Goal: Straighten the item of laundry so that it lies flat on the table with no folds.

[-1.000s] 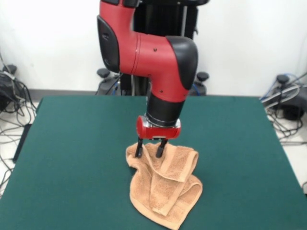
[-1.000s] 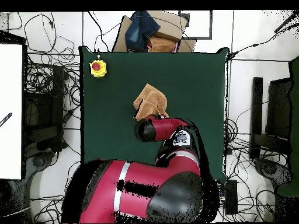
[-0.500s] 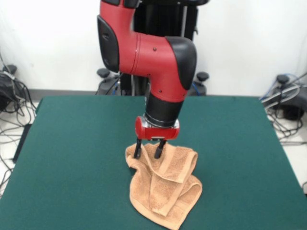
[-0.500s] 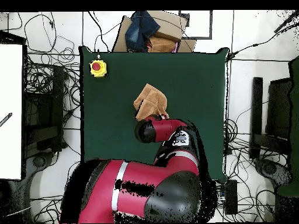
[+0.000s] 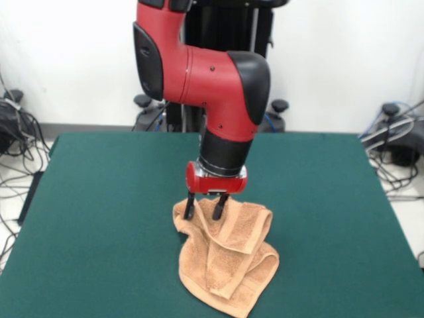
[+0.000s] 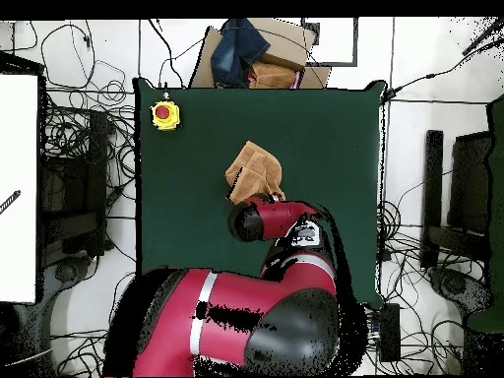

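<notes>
The item of laundry [image 5: 228, 262] is a peach-orange towel lying crumpled, with several folds, on the near middle of the green table [image 5: 99, 199]. My gripper [image 5: 205, 212] stands upright over the towel's far edge. It is open, its two black fingers [image 5: 191, 207] spread, their tips down at the cloth and a ridge of towel between them. In the overhead view the towel [image 6: 254, 169] shows as a bunched shape near the middle of the table [image 6: 325, 138]. There the red arm [image 6: 271, 219] covers its nearer edge and hides the gripper.
A yellow box with a red button [image 6: 164, 114] sits at one table corner. A cardboard box with dark cloth on it [image 6: 256, 54] lies just beyond the table's far edge. Cables and equipment cover the floor around the table.
The gripper has edged a few pixels to the left in the front view. The towel's shape looks the same.
</notes>
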Robot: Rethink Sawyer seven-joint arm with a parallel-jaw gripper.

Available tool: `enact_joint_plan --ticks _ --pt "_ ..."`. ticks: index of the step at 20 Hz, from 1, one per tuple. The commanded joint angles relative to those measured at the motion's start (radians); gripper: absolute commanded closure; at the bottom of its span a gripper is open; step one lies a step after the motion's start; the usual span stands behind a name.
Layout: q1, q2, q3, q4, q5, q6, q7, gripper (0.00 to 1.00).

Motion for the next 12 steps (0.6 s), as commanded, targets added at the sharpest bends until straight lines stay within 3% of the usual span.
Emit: enact_joint_plan --ticks 1,12 --pt "-0.017 0.025 0.035 -0.001 -0.002 -0.023 0.142 0.00" --pt "0.001 0.033 0.013 -0.007 0.006 -0.037 0.158 0.00"
